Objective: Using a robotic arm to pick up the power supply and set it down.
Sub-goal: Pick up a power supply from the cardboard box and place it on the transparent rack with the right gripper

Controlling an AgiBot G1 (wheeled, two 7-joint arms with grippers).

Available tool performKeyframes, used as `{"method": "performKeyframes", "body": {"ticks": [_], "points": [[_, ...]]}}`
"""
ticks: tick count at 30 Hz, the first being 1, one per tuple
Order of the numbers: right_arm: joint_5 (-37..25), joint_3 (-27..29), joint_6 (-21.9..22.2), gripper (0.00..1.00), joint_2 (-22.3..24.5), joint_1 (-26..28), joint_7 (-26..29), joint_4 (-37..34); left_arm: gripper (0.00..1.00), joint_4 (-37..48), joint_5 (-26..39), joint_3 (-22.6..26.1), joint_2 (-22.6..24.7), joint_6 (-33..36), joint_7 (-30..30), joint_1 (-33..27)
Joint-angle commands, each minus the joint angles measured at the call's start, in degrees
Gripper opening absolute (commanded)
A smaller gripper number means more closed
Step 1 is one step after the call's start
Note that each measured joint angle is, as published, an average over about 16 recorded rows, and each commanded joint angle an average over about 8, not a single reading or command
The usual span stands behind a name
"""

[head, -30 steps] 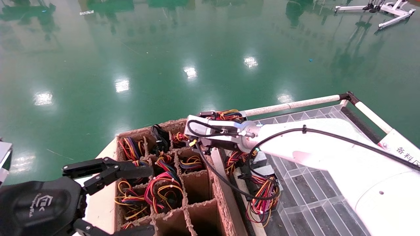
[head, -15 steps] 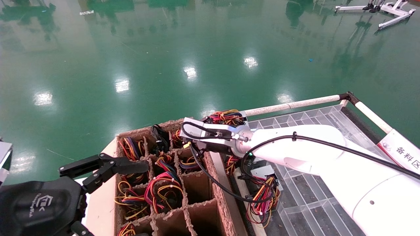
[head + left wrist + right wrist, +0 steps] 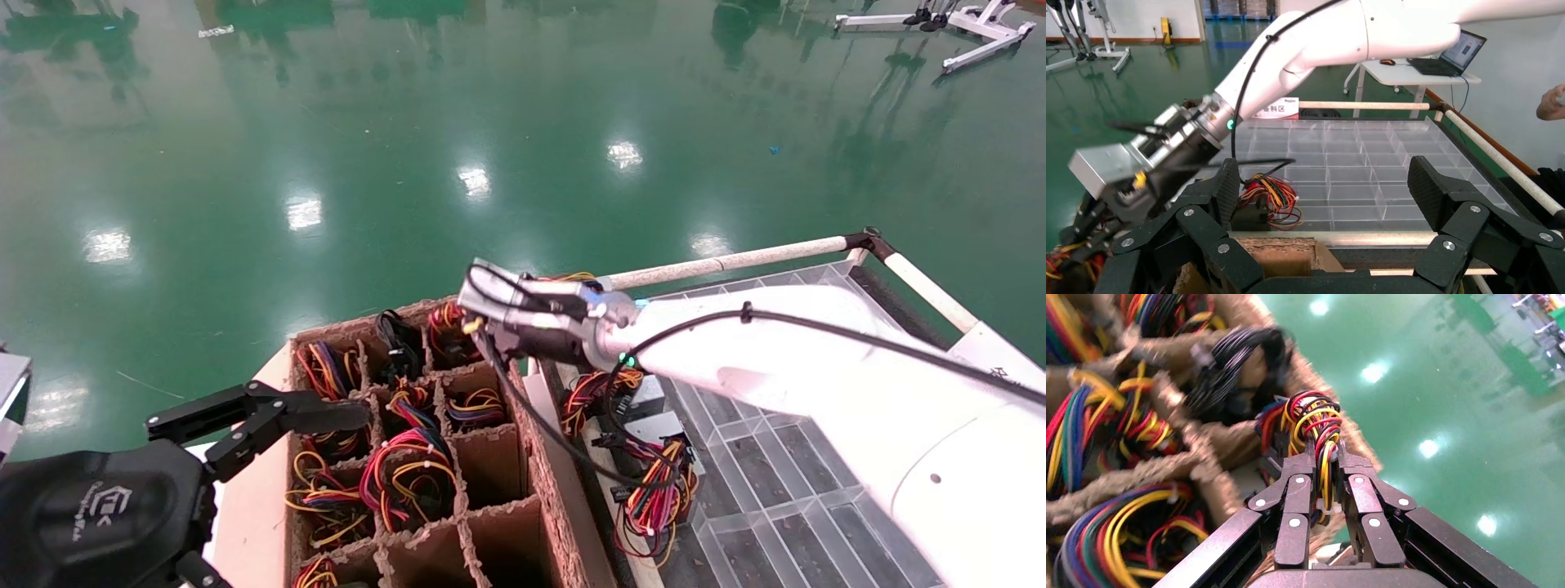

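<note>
From the head view, I have my white-shelled right arm [image 3: 817,359] reaching across to the far corner cell of the brown cardboard divider box [image 3: 425,441]; its right end effector [image 3: 458,331] is down by that cell, but its fingers are hidden behind the wrist from here. The cell holds a bundle of red, yellow and black wires [image 3: 445,327]. Beside the box lies the clear plastic compartment tray [image 3: 776,490], with other wired units resting along its near edge. My black left end effector [image 3: 270,420] hangs parked at the box's left side, jaws spread and holding nothing. In the left wrist view, the left end effector [image 3: 1321,233] shows its wide-open fingers, with the right arm's silver wrist section [image 3: 1150,159] to the left of the tray, over the box. In the right wrist view, the right end effector [image 3: 1326,471] is clamped on the looped wire bundle [image 3: 1315,425]; the grey metal body of the power supply is not visible, so I judge it sits below in the cell. I read this as the pick-up step, grip just made. Next calls for a straight lift clear of the cardboard walls, then carrying toward the tray, watching that wires don't snag.
</note>
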Motion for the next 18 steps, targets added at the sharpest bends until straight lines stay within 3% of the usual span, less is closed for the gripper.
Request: {"method": "performKeyframes", "body": {"ticks": [1,10,18], "points": [[1.4,-0.1,-0.1,0.00,0.0,0.6,0.7,-0.4,1.00,0.0,0.0,0.0,0.0,0.0,0.0,0.0],[9.0,2.7,-7.4,0.00,1.2,6.0,2.7,-3.5,1.00,0.0,0.0,0.0,0.0,0.0,0.0,0.0],[16.0,7.1,-20.8,0.00,5.6,11.3,2.4,-6.4,1.00,0.0,0.0,0.0,0.0,0.0,0.0,0.0]]}}
